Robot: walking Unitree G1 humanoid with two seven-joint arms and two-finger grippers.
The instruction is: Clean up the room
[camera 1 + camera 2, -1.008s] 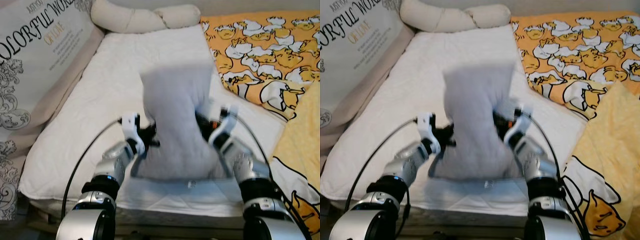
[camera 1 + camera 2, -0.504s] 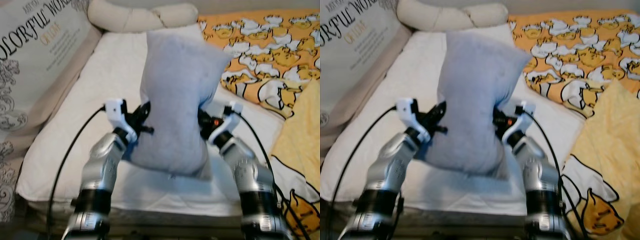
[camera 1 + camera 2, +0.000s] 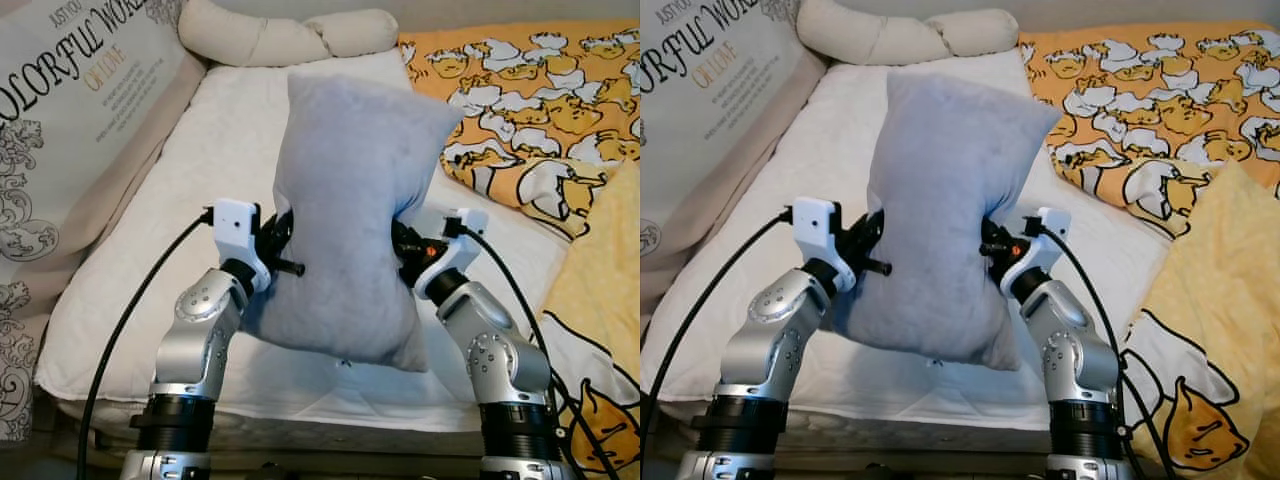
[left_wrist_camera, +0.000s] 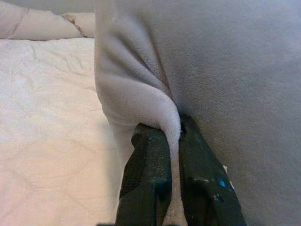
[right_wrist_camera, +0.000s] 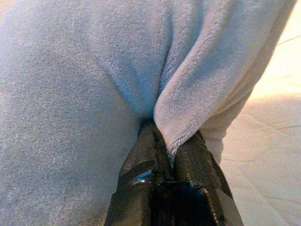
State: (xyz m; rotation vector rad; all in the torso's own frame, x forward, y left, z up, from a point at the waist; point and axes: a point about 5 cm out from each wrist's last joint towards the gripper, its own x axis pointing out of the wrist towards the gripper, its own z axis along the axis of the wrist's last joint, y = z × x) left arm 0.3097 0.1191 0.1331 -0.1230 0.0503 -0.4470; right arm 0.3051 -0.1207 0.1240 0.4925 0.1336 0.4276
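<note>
1. 2 grippers pinch a plush grey pillow (image 3: 350,210), held upright above the quilted white mattress (image 3: 220,150).
2. Left gripper (image 4: 173,134) and right gripper (image 5: 170,143) are each clamped on a side fold.
3. Printed cushion (image 3: 70,120) reads "COLORFUL WORLD".

Both head eyes look forward and down at the pillow (image 3: 350,210) over the bed (image 3: 200,170); each wrist camera sits close against the pillow's side

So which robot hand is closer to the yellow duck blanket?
Right. The right gripper pinches the grey pillow on the side toward the duck blanket; the left gripper pinches the pillow's far side.
</note>
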